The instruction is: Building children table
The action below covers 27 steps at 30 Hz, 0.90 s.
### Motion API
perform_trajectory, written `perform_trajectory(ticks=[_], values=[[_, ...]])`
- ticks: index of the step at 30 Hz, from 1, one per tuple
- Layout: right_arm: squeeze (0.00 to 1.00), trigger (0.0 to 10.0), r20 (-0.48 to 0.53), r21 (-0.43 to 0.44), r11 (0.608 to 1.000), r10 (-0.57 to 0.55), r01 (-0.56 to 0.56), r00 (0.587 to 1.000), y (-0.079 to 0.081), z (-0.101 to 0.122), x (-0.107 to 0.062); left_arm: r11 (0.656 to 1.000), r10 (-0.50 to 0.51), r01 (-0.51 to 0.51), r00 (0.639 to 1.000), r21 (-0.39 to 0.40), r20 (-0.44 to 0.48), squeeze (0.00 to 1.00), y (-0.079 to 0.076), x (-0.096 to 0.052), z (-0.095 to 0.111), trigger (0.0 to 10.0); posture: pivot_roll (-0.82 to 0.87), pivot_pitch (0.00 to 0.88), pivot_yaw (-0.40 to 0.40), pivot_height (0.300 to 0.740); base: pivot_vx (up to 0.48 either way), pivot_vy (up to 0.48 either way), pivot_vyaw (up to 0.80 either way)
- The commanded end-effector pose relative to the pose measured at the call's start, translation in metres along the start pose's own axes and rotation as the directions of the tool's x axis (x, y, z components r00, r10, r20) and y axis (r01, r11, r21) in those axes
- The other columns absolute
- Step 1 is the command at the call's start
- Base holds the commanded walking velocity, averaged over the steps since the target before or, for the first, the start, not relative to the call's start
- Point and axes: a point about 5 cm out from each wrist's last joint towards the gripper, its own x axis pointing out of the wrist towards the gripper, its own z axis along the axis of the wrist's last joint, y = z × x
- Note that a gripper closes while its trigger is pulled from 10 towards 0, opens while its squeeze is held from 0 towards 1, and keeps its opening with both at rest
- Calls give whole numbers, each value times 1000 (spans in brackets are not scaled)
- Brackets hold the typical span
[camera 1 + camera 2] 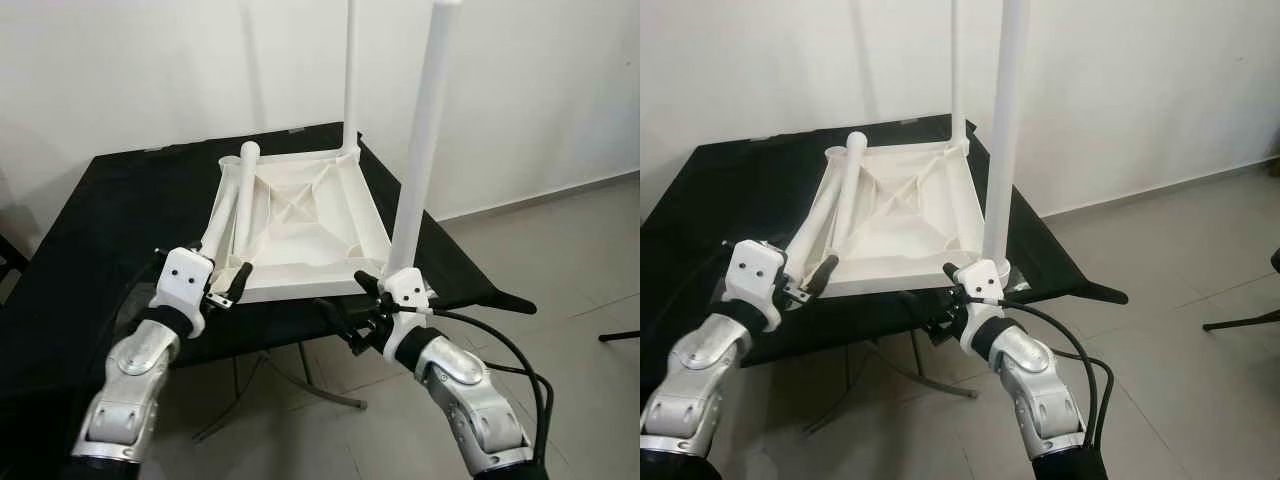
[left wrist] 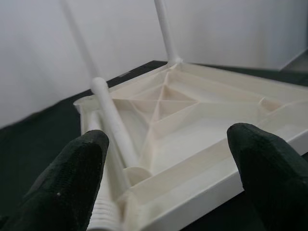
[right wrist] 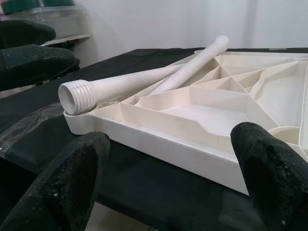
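Observation:
A white children's table top lies upside down on a black table. Two white legs stand upright in it, one at the far right corner and one at the near right corner. Two loose legs lie along its left side; the threaded end of one rests on the near left corner. My left gripper is open just in front of that corner, holding nothing. My right gripper is open below the near right corner, its fingers pointing left along the front rim.
The black table's front edge runs just under both grippers, with its metal frame below. Grey tiled floor opens to the right, with a dark stand foot at its edge. A white wall stands behind. A black cable loops off my right arm.

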Motion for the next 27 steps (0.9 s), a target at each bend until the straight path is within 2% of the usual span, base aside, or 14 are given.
perform_trajectory(ticks=[1, 2, 3, 4, 6, 10, 20, 27], values=[[0, 10000, 0, 18, 1000, 8, -8, 1000, 2, -1, -2, 999, 30, -31, 999, -37, -16, 1000, 4, -3, -3, 10000, -113, 0, 43, 740, 0, 0, 0], [0, 10000, 0, 18, 1000, 8, -8, 1000, 2, -1, -2, 998, 32, -32, 999, -45, -16, 1000, 3, -3, -3, 10000, -113, 0, 43, 740, 0, 0, 0], [0, 10000, 1, 20, 1000, 8, -8, 1000, 2, -1, -1, 988, 11, -18, 999, -151, -42, 0, -11, -5, -11, 10000, -115, 0, 45, 740, 0, 0, 0], [0, 10000, 1, 20, 1000, 8, -8, 1000, 2, -1, -1, 988, 11, -18, 999, -151, -42, 0, -11, -5, -11, 10000, -115, 0, 45, 740, 0, 0, 0], [0, 10000, 1, 22, 1000, 8, -8, 1000, 2, -1, -1, 979, -7, -7, 998, -204, -65, 0, -23, -6, -17, 10000, -116, 0, 49, 740, 0, 0, 0], [0, 10000, 1, 23, 1000, 9, -9, 1000, 2, -2, -1, 983, -41, 26, 996, -183, -79, 0, -30, -6, -21, 10000, -116, 0, 48, 740, 0, 236, 0], [0, 10000, 0, 30, 999, 11, -11, 1000, 2, -3, -1, 979, -51, 32, 995, -201, -89, 0, -28, -4, -21, 10000, -118, 0, 50, 740, 0, 480, 0], [0, 10000, -4, 31, 999, 17, -16, 1000, 2, -3, -2, 980, -58, 41, 995, -195, -81, 0, -29, -5, -20, 10000, -116, 0, 45, 740, 0, 0, 0]])
